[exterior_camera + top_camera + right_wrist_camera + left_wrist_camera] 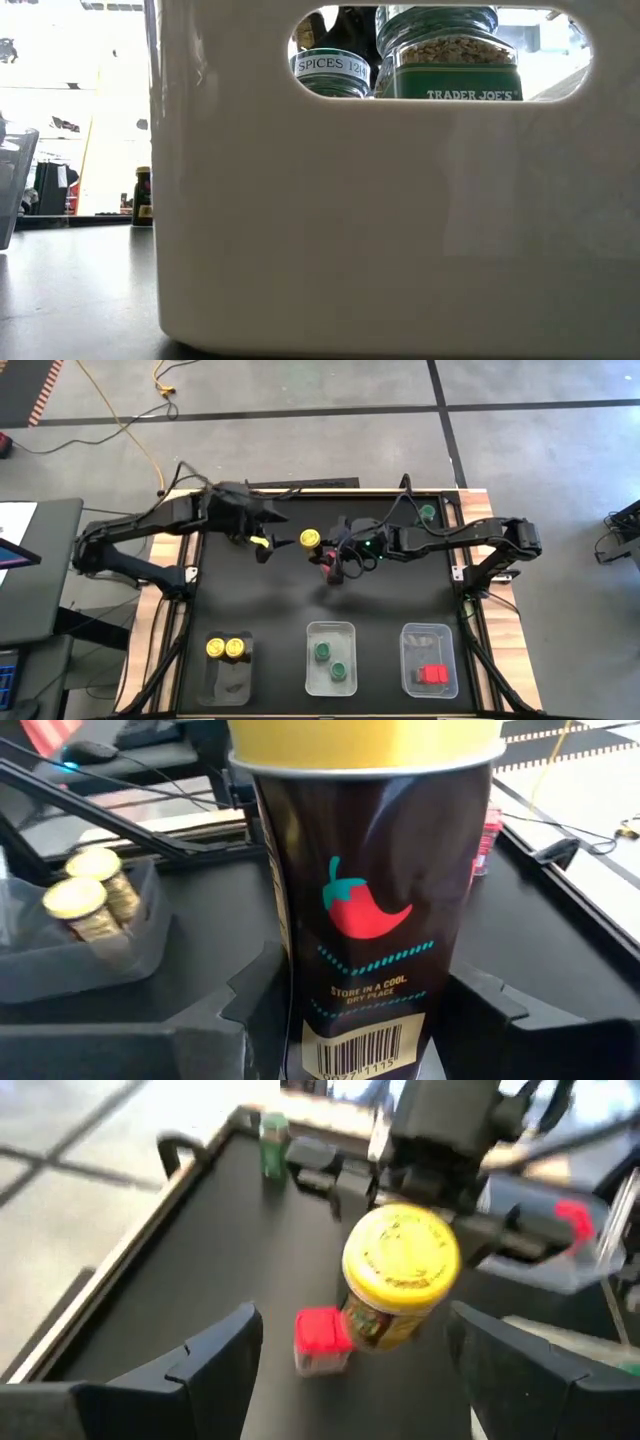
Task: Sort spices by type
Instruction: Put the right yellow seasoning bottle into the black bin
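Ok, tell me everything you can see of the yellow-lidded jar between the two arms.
The yellow-lidded jar is a small dark jar with a round yellow lid, a red chili graphic and a barcode on its label. It is gripped low on its body by the shut right end effector, near the table's middle. The open left end effector faces it without touching.

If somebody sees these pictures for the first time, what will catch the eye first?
The yellow-lidded spice jar near the table's middle, gripped by the right gripper, with the left gripper open right beside it. A red-lidded jar sits just next to it. Along the near edge, three trays hold sorted jars: yellow lids, green lids, red lids.
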Robot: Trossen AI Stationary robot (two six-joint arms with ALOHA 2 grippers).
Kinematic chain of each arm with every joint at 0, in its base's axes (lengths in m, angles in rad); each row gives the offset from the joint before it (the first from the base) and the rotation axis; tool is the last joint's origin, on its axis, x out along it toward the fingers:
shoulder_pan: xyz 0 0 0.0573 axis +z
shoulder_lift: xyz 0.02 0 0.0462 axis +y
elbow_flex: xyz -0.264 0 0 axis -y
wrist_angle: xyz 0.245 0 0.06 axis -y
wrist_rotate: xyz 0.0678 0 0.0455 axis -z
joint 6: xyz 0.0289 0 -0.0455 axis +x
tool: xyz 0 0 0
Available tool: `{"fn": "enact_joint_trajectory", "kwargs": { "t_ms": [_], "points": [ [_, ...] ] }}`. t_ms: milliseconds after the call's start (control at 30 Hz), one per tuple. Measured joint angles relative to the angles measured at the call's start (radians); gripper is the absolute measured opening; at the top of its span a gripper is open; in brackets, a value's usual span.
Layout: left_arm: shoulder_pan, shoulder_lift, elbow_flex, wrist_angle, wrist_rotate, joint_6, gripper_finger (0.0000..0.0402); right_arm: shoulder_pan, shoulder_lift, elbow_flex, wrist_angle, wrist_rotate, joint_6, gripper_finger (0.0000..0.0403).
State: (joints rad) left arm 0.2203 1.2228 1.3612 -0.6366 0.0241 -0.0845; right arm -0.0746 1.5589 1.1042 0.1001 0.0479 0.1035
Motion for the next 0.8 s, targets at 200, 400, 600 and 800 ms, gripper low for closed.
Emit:
{"fn": "enact_joint_trajectory", "kwargs": {
  "t_ms": [200,400,600,800],
  "points": [
    [0.002,0.217,0.293,-0.256,0.001,0.038,0.0301,0.000,0.000,0.000,-0.020,0.000,0.009,0.0218],
    [0.002,0.370,0.477,-0.377,0.027,0.109,0.0301,0.001,0.000,0.000,-0.034,0.000,0.009,0.0218],
    [0.002,0.431,0.517,-0.417,0.061,0.122,0.0301,0.001,0.002,-0.001,-0.053,0.000,0.009,0.0218],
    [0.001,0.451,0.517,-0.413,0.078,0.113,0.0301,-0.002,0.003,-0.002,-0.093,0.004,0.012,0.0218]
  ]
}}
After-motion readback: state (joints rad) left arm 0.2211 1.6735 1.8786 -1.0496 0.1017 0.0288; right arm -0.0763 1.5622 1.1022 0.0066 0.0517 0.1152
